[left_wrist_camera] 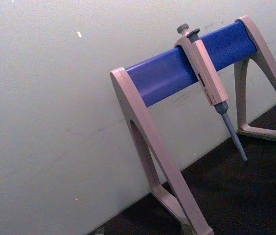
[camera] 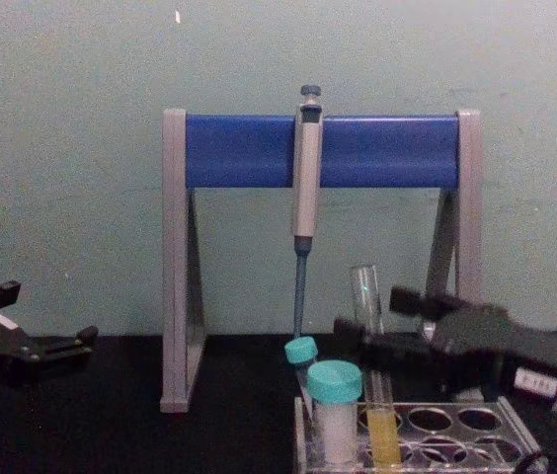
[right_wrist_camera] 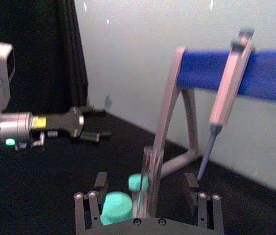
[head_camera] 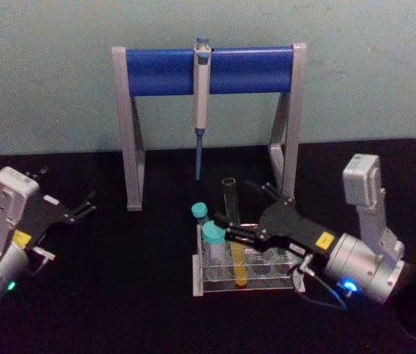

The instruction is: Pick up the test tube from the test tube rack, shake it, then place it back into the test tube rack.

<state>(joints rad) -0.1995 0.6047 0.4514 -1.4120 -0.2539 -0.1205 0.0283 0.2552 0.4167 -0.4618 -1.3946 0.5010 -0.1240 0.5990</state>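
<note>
Left gripper parked at 9 o'clock on the black table, fingers spread, empty. Two teal-capped vials screen part of test tube rack, set at about 5 o'clock. Test tube upright in rack, yellow liquid at bottom, between splayed fingers of right gripper; contact unclear. Right arm reaching in low from 4 o'clock.

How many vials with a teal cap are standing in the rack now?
2. Both stand at the left end of the test tube rack: the front vial nearer the robot, the rear vial just behind it. No others show.
</note>
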